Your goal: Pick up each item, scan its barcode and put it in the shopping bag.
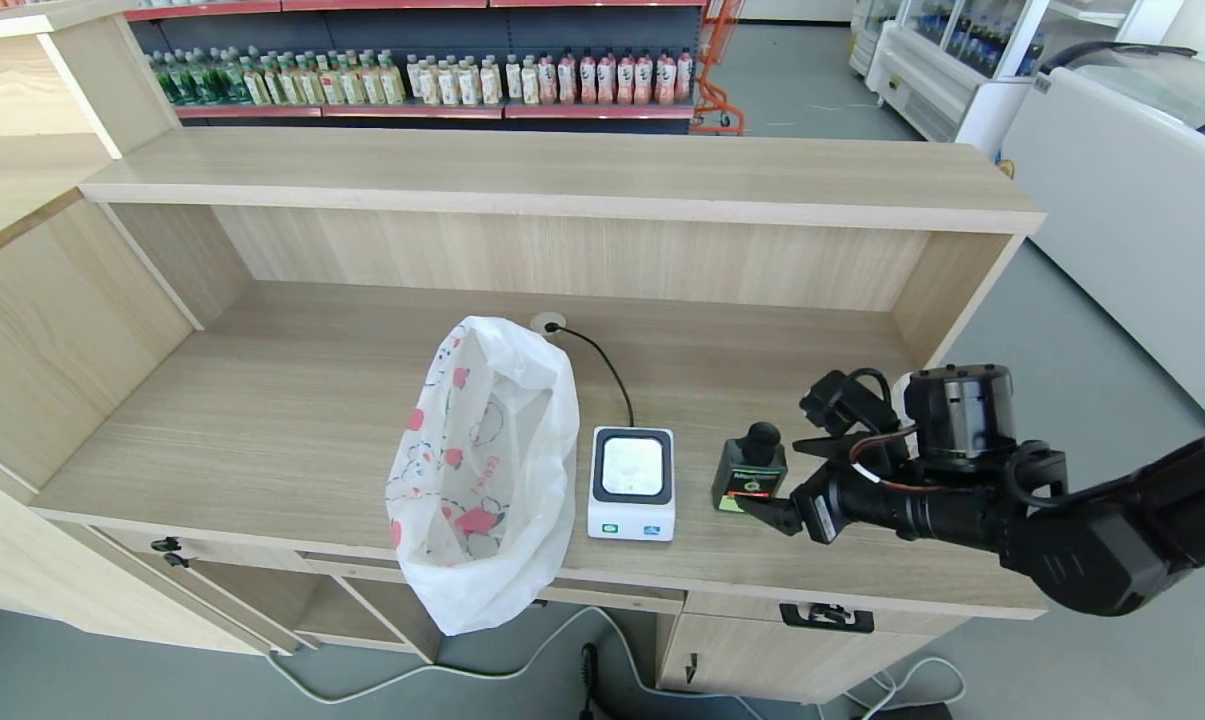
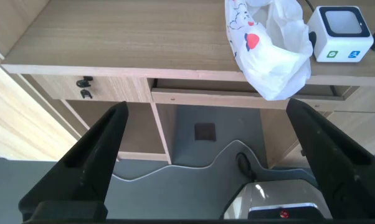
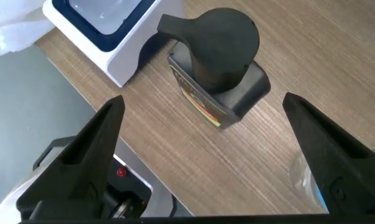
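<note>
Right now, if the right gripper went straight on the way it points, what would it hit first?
Probably the dark bottle, standing just ahead of the open right gripper; the white scanner sits beyond it.

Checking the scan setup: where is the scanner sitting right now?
In the head view the scanner stands near the front edge of the counter, between the shopping bag on its left and the dark pump bottle on its right.

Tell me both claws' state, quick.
Left claw: open, empty.
Right claw: open, holding nothing; the bottle stands just in front of it, ungripped.
</note>
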Robot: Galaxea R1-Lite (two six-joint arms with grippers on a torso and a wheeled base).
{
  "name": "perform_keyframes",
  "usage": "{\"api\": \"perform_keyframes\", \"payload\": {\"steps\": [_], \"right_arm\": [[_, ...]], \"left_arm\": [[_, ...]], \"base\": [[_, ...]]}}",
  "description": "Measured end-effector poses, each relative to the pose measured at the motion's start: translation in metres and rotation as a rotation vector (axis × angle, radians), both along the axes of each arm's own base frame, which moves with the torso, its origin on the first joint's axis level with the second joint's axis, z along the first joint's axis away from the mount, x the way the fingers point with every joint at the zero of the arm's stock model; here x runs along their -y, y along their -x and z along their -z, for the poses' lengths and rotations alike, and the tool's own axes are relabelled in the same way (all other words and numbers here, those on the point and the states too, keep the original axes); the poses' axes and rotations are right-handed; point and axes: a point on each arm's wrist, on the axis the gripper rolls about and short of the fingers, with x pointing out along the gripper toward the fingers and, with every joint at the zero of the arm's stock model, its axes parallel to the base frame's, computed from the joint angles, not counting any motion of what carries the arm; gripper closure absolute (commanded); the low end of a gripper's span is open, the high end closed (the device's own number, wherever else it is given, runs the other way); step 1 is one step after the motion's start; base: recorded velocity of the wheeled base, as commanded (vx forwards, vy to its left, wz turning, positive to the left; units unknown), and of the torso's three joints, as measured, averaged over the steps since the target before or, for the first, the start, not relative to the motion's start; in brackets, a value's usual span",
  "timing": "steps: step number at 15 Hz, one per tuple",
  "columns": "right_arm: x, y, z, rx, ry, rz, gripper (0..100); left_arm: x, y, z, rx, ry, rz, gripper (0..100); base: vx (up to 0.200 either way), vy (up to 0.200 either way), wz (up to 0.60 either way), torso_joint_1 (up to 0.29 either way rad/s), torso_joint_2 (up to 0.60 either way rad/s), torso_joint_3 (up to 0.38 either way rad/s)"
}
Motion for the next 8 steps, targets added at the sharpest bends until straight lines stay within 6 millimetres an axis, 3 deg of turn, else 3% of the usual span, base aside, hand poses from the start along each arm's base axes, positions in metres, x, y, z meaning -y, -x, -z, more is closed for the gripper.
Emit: {"api": "perform_keyframes", "payload": {"steps": [8], "right_arm": [[-0.016, -0.038, 0.026, 0.057, -0.021, -0.064, 0]], "left_arm": [[0.000, 0.000, 0.000, 0.000, 0.000, 0.000, 0]], "base": [[0.000, 0.000, 0.00, 0.000, 0.00, 0.000]]}}
